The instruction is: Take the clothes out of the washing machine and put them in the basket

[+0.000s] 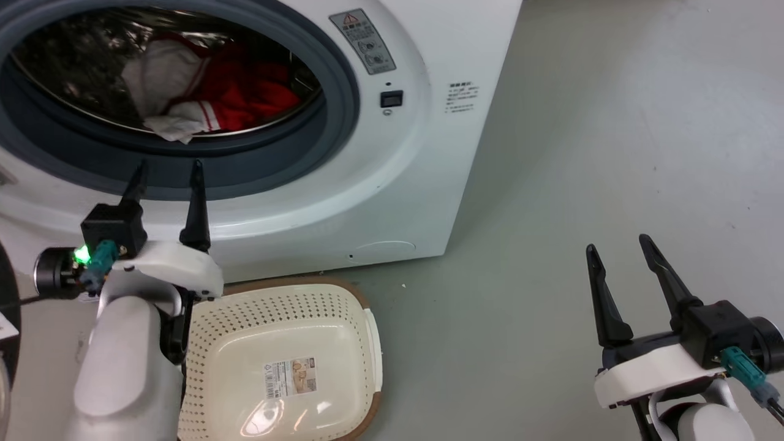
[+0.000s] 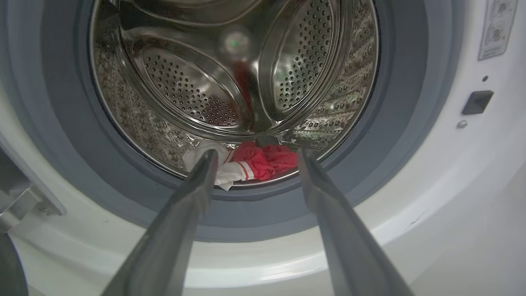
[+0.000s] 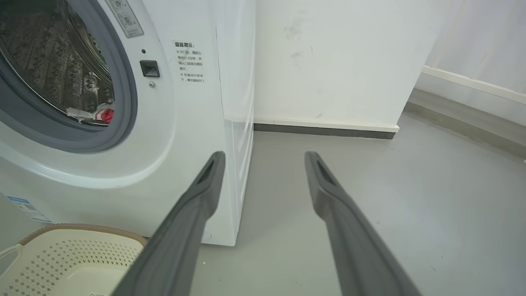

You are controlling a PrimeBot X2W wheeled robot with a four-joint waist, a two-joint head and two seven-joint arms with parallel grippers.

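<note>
The clothes (image 1: 208, 101) are a crumpled red and white heap at the bottom front of the steel drum (image 2: 185, 82), right behind the lip of the grey door seal (image 1: 346, 92). So they're inside the washing machine (image 1: 404, 184), and none are in the basket (image 1: 275, 306), which sits on the floor just below the porthole with its base label in plain sight. The left gripper (image 1: 169, 165) hangs just outside the opening with its fingers spread wide and nothing between them. In the left wrist view the heap lines up neatly in the gap between the two fingers, so it looks aimed for a reach in. The right gripper (image 1: 617, 243) is off over bare floor, well apart from the porthole, also spread apart and carrying nothing. As for handling, this stuff looks soft, light and floppy, so it'll probably drape and stretch out long when lifted rather than come out as one tidy lump. The white corner (image 1: 174, 127) with the striped trim (image 1: 208, 116) droops closest to the lip and is the easy target. It's a thin edge though, and it could slide out of the pinch. The bunched red folds in the middle look like a safer bite with more fabric to clamp. A trailing end might catch on the seal lip on the way out. Can't tell how many garments are tangled in there.
</note>
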